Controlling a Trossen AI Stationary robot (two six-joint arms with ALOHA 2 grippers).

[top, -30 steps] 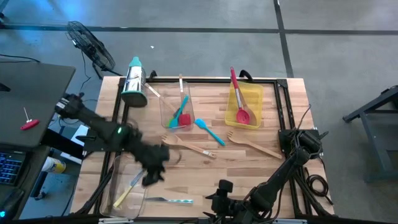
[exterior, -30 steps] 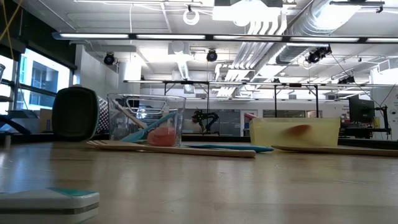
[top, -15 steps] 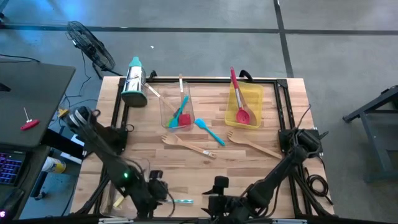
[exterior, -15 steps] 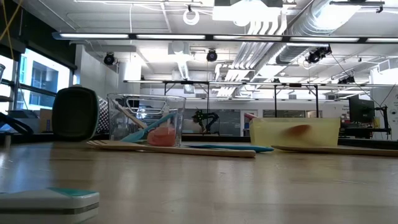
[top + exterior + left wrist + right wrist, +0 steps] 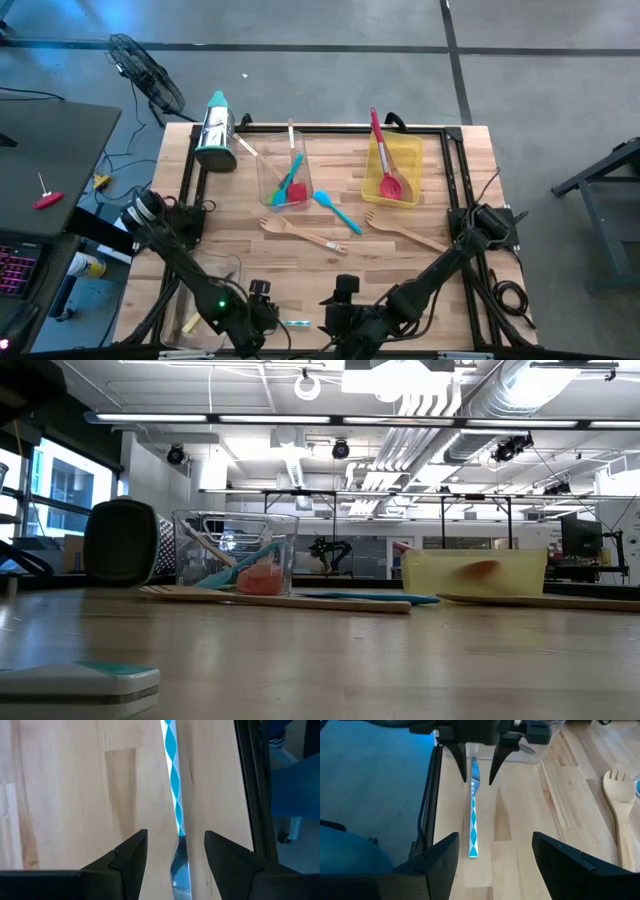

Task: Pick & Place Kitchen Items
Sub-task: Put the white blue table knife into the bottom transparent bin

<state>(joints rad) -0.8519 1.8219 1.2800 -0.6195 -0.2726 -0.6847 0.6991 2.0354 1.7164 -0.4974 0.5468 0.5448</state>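
Left pincer [image 5: 172, 855] stood part open, empty, straddling a blue-patterned knife [image 5: 173, 790] flat on the counter [image 5: 440, 190] at its near edge. Right pincer [image 5: 492, 855] waited opposite, open and empty. Sorting appeared part done: spatulas in the clear bin [image 5: 268, 182] and yellow bin [image 5: 408, 160]; 2 wooden forks [image 5: 410, 233] and a blue spatula [image 5: 337, 212] remained loose.

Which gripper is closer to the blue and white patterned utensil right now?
Left. The left gripper straddles the utensil with open fingers; the right gripper faces it from beyond its handle end.
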